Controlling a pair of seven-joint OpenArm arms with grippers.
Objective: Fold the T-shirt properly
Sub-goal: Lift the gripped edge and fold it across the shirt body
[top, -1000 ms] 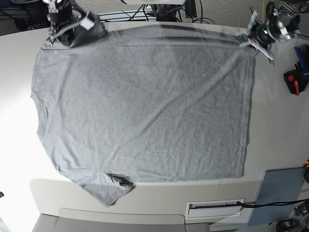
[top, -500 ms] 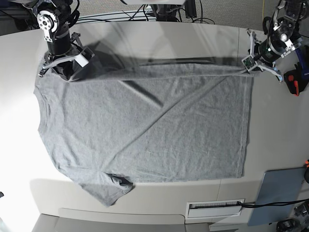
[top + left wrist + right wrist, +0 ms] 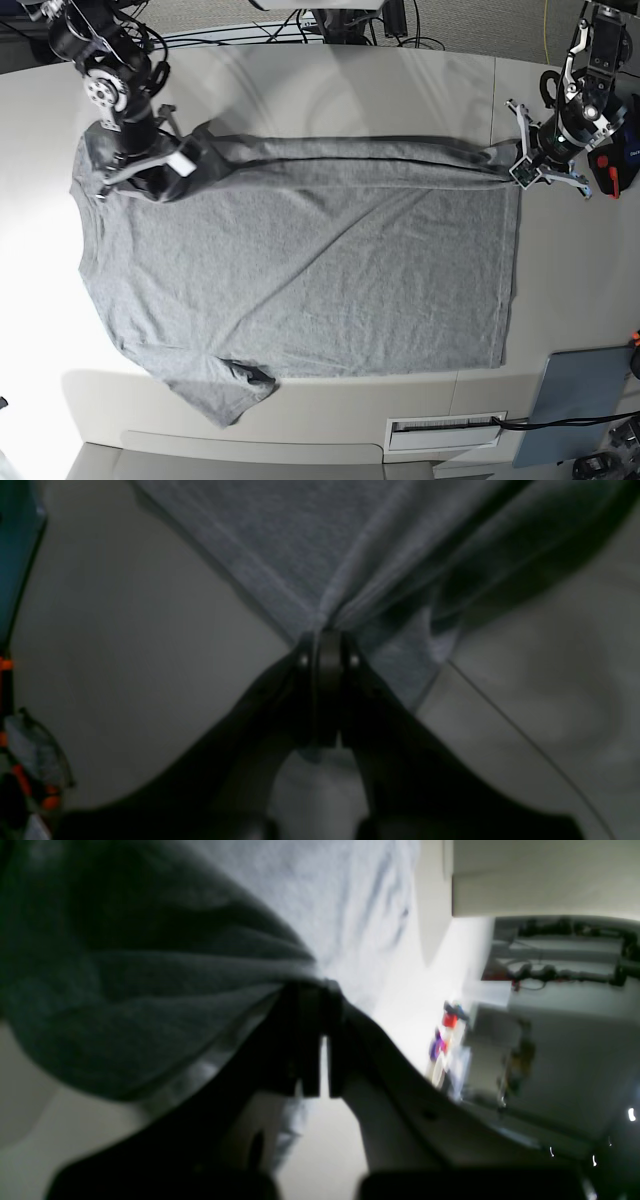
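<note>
Since the earlier frame, both grippers have been drawn nearer with the far edge, folding it over. Left gripper (image 3: 521, 170) and right gripper (image 3: 150, 172) are clamped on the T-shirt (image 3: 300, 270), spread across the table (image 3: 570, 270).

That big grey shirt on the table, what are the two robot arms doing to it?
They are folding the large heather-grey cotton T-shirt, which lies spread out on the pale table. Each arm has pinched one far corner of it. The right gripper is shut on the sleeve end and the left gripper is shut on the hem corner. Between them the far edge is lifted and doubled over toward the near side, so the first fold is under way. The near sleeve is crumpled.
</note>
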